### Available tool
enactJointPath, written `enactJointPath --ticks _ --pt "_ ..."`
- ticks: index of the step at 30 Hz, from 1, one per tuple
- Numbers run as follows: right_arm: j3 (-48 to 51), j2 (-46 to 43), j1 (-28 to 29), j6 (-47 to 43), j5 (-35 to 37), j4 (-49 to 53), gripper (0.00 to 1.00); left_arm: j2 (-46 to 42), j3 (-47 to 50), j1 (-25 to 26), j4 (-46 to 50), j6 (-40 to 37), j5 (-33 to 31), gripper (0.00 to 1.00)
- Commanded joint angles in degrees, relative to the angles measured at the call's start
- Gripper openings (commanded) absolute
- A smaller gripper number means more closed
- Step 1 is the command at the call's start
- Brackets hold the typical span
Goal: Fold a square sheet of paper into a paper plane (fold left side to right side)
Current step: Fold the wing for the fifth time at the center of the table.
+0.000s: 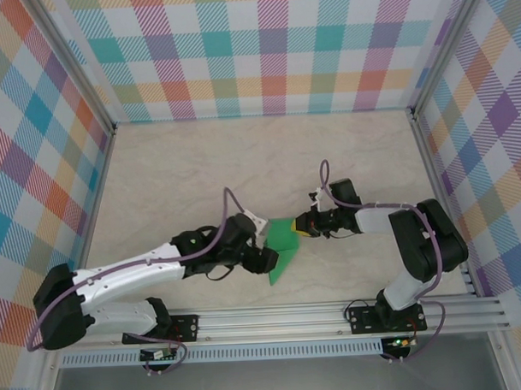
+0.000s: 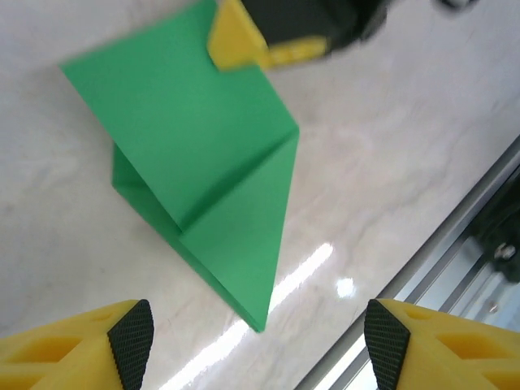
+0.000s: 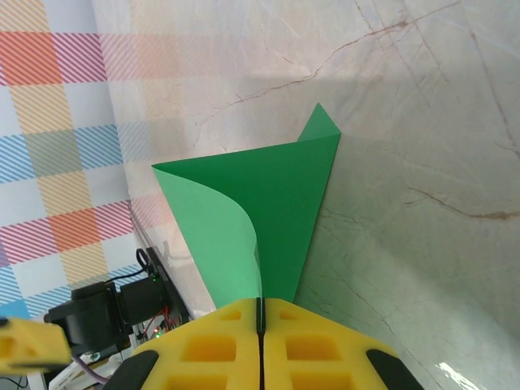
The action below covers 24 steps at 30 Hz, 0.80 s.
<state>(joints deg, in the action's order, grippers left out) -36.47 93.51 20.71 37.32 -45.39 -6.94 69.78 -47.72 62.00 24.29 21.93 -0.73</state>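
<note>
The bright green paper [image 1: 284, 245] lies between the two arms near the table's front, folded into a pointed shape with creased flaps. In the left wrist view the paper [image 2: 203, 187] points its tip toward my left gripper [image 2: 256, 341], which is open and clear of it, fingers spread wide on either side. My right gripper [image 1: 304, 224] is shut on the paper's right edge; its yellow fingers [image 3: 219, 349] press together on the sheet [image 3: 284, 211], whose upper layer curls up from the table. The right gripper's yellow tip [image 2: 236, 41] also rests on the paper's far corner.
The marble tabletop [image 1: 242, 161] is bounded by plaid walls [image 1: 264, 49] at the back and sides. An aluminium rail [image 1: 333, 316] runs along the front edge, just beyond the paper's tip in the left wrist view.
</note>
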Motion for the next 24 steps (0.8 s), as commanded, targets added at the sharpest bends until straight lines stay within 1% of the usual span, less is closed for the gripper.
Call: enactJointPath --ticks 1,5,11,14,17,24 --pt "-1.3 -0.9 0.4 0.0 0.7 3.6 0.06 4.6 -4.5 5.7 6.2 1.7 -10.8 0.71" --pt "-1.9 -0.7 0.4 0.1 0.8 4.6 0.06 12.2 -10.8 10.4 9.9 1.5 -17.4 0.71" --pt "-2.1 -0.8 0.5 0.2 1.2 5.1 0.06 25.5 -20.4 14.8 17.0 0.1 -22.9 0.71" --pt "-2.1 -0.6 0.5 0.1 1.1 5.2 0.06 30.0 -23.8 15.9 18.5 -0.5 -23.7 0.7" --pt "-2.1 -0.3 0.6 0.1 0.9 5.0 0.06 33.2 -25.9 16.3 20.4 -0.3 -25.8 0.69" --pt "-2.2 0.3 0.6 0.0 0.4 4.7 0.06 38.0 -28.2 16.4 22.4 -0.2 -27.9 0.65"
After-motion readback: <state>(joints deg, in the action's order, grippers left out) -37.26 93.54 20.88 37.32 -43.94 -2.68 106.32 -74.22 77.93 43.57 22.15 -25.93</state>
